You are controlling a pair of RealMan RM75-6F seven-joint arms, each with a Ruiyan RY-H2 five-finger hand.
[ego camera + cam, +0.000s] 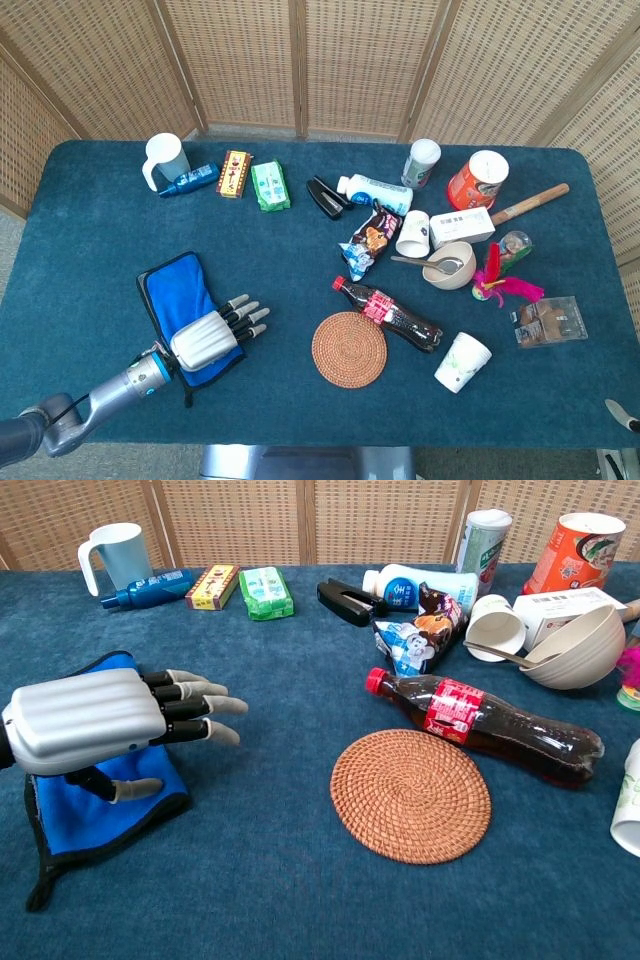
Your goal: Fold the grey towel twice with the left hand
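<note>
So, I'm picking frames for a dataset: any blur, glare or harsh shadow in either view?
Head view: evenly lit and sharp, with only soft shadows beside the left hand and the cola bottle. Chest view: also sharp; the left hand looms large at the left edge, hiding much of the towel, and small highlights glint on the bottle.

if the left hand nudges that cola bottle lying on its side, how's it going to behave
The cola bottle lies on its side, so it would likely roll rather than tip. It looks nearly full of dark liquid, so it is probably heavy for its size. It touches the woven coaster at its near side, which might check a roll that way.
</note>
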